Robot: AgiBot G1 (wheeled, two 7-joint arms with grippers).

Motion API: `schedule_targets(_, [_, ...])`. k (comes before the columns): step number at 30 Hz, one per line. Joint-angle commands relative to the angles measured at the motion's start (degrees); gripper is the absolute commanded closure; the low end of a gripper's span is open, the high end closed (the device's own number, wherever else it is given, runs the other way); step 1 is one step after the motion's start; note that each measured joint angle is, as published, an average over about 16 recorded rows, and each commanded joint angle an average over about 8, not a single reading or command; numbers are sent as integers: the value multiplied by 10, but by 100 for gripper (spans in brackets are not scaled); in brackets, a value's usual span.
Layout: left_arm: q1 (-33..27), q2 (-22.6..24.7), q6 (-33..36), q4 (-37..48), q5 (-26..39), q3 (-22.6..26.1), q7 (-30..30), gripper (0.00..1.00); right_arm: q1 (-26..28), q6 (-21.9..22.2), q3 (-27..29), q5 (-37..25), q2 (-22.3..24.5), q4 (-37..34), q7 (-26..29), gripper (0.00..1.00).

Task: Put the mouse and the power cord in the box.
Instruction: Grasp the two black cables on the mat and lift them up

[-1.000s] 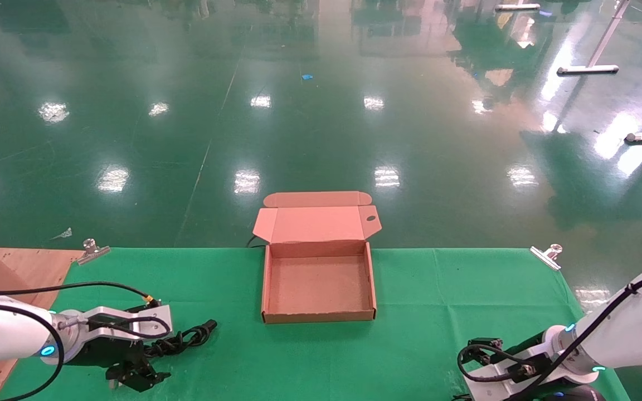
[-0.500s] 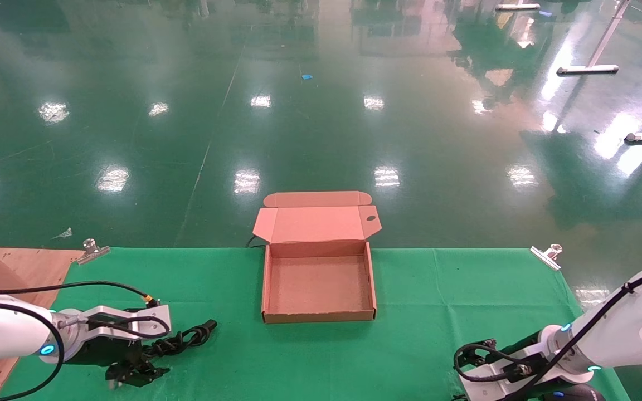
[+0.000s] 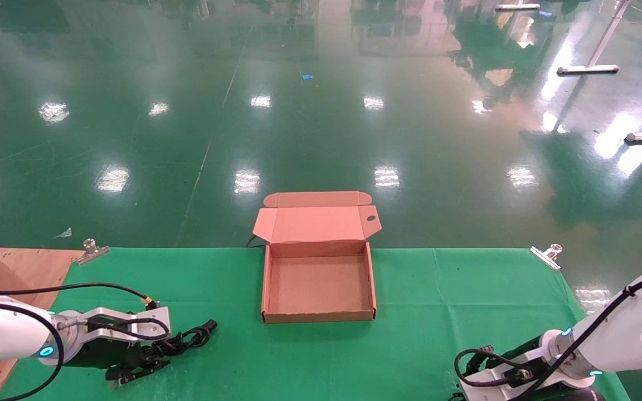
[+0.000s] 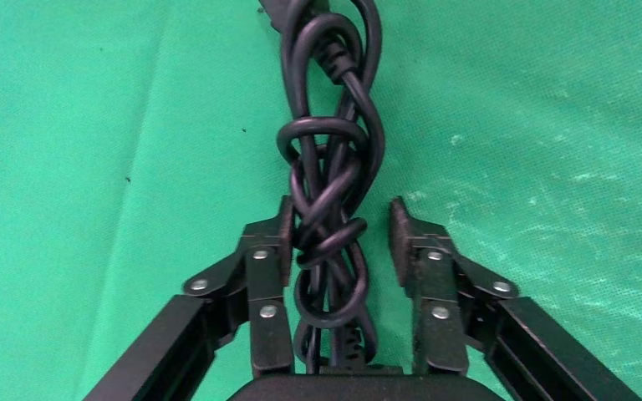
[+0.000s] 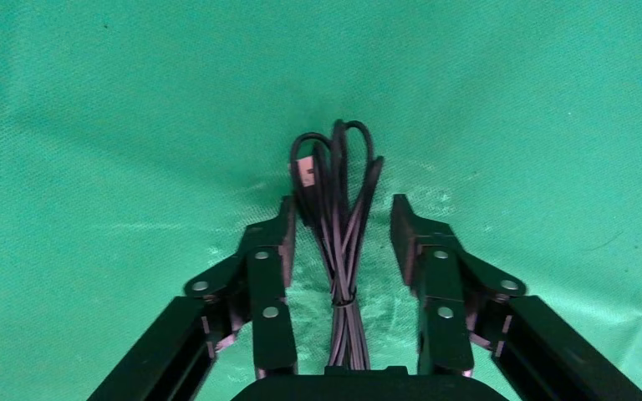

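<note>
Box point(image 3: 319, 289) sitting open near counter's point(image 3: 438, 312) far edge, lid leaning back, interior showing only cardboard. Left of box, toward near edge, left end effector point(image 4: 339, 234) straddling power cord point(image 4: 328, 175), fingers spread, one pad touching cord, other apart from it; cord's far end running out of wrist frame. Right of box at near edge, right end effector point(image 5: 341, 232) spread around thin bundled cable point(image 5: 338, 209), pads not pressing; mouse body lying hidden beneath wrist, barely showing at frame bottom
</note>
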Motion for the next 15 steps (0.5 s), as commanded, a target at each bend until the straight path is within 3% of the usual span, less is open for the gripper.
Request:
schedule_targets(1, [-1, 0, 1, 0, 0, 0, 0, 100, 0, -1, 0, 0, 0, -1, -1, 100])
schedule_targets(15, [-8, 0, 35, -2, 0, 0, 5, 100, 8, -19, 3, 4, 10, -4, -2, 100])
